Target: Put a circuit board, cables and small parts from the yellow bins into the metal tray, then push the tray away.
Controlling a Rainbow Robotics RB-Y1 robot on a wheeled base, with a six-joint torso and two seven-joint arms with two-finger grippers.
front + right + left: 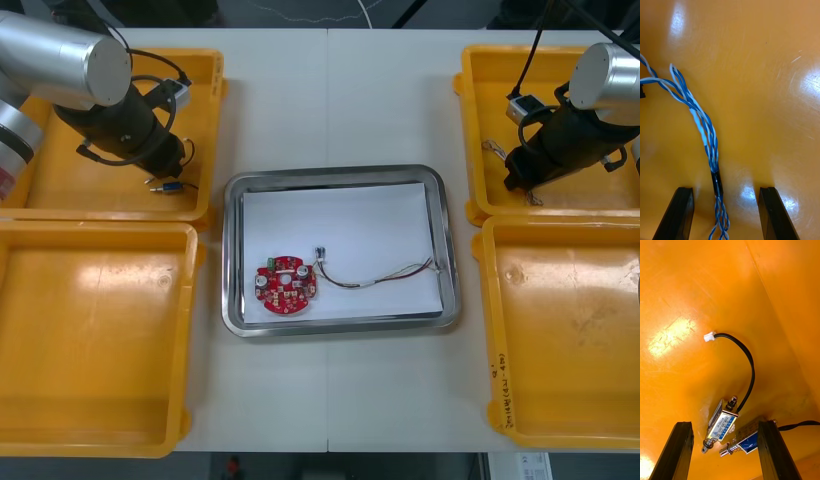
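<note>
Fingers (677, 450), left gripper (724, 423): spread apart, small metal parts (721, 425) seen between them
Fingers (677, 213), right gripper (726, 188): spread apart, blue and white cable (705, 131) seen between them

Pale table (330, 100), dark floor (300, 12) beyond

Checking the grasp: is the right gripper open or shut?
Open. The right gripper has its fingers apart, the twisted blue and white cable loose between them.
</note>
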